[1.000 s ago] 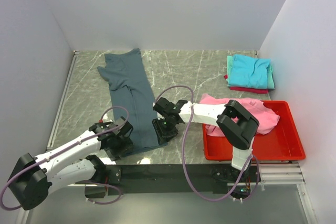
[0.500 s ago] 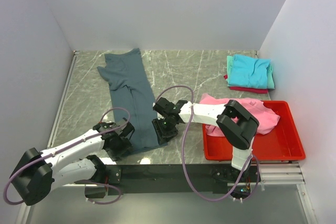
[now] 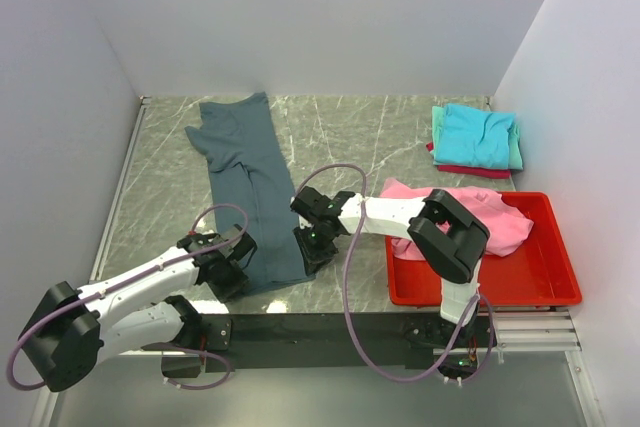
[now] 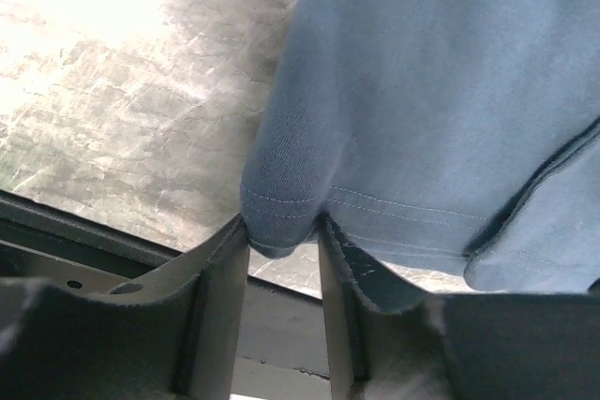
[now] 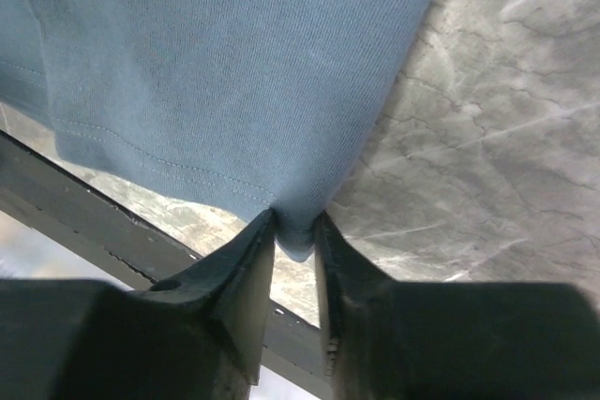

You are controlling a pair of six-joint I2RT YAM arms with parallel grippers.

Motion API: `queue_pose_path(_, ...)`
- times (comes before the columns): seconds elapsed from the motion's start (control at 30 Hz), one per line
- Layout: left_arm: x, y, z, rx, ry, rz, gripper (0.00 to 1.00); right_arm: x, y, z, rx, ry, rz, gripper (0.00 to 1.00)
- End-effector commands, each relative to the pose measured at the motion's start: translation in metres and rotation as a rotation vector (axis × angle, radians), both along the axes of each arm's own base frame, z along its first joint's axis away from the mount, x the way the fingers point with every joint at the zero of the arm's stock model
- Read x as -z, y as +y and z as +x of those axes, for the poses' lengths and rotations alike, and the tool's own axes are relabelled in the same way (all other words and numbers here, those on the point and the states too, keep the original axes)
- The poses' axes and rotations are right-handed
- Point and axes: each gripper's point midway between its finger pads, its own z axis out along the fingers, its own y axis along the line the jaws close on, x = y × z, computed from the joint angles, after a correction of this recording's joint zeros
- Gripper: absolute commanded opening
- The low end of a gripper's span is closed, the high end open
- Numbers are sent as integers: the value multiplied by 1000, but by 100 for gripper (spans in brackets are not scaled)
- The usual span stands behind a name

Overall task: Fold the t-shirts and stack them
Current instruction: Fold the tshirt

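Note:
The dark slate blue-grey t-shirt [image 3: 248,182] lies folded lengthwise on the marble table, running from the back wall to the front edge. My left gripper [image 3: 232,265] is closing on its near left hem corner [image 4: 281,222]. My right gripper [image 3: 308,246] is closing on its near right hem corner [image 5: 296,231]. The pink t-shirt [image 3: 470,215] lies crumpled in the red bin. Folded turquoise [image 3: 478,133], mint [image 3: 514,152] and red [image 3: 470,171] t-shirts are stacked at the back right.
The red plastic bin [image 3: 545,282] stands at the front right, beside my right arm. The table's front edge [image 4: 187,252] and a black rail run just under both grippers. White walls close in the left, back and right sides.
Both grippers have been closing on the hem corners. The left gripper has shifted slightly nearer; the right one has barely moved. The shirt lies as before.

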Motion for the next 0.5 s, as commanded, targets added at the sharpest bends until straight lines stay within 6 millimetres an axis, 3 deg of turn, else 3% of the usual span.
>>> queue_pose_path(0.0, 8, -2, 8, 17, -41, 0, 36, 25, -10, -3, -11, 7, -78, 26)
queue_pose_path(0.07, 8, -3, 9, 30, -45, -3, 31, 26, -10, -4, -16, 15, -84, 21)
queue_pose_path(0.17, 5, -5, 13, 42, -62, -7, 14, 26, -10, -5, -31, 20, -82, 7)
queue_pose_path(0.2, 2, -6, 15, 49, -70, -11, 3, 24, -11, -6, -42, 19, -85, 0)
queue_pose_path(0.23, -1, -7, 17, 53, -76, -10, 1, 22, -12, -5, -43, 19, -89, 0)
queue_pose_path(0.47, -30, -21, 19, 181, -92, -62, 1, -13, -29, -9, -101, -3, -131, 0)
